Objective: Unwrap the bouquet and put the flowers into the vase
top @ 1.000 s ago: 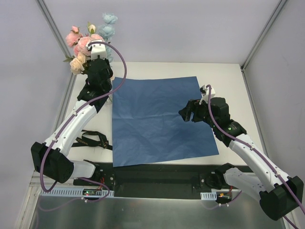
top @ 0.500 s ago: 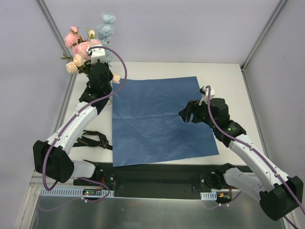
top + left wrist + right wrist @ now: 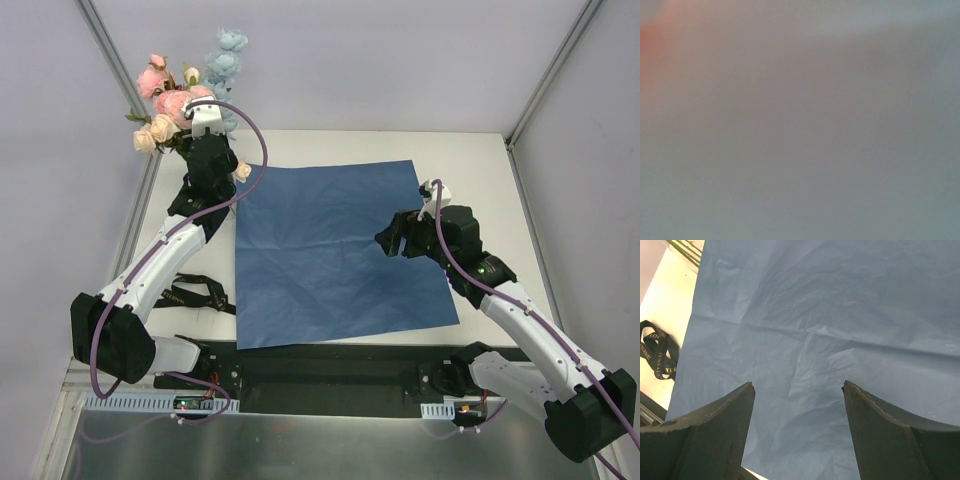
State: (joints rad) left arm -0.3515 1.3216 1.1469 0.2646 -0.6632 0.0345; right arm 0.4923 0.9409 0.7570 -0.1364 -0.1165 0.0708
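Top external view shows the left gripper clamped on the flowers, raised at the far-left corner, and the right gripper gaping over the blue paper; stems should descend upright, slowly, though little of the vase is visible.

Grey blur, tinged pink-orange at upper left, fills the left wrist view; nothing can be made out. From above, the left gripper sits behind its own wrist, jaws out of sight, and the stems of the flowers vanish behind it. In the right wrist view, fingers of the right gripper run off the bottom edge, the blue paper passes the top and right edges, and the black ribbon is clipped at left, lettering only partly legible.
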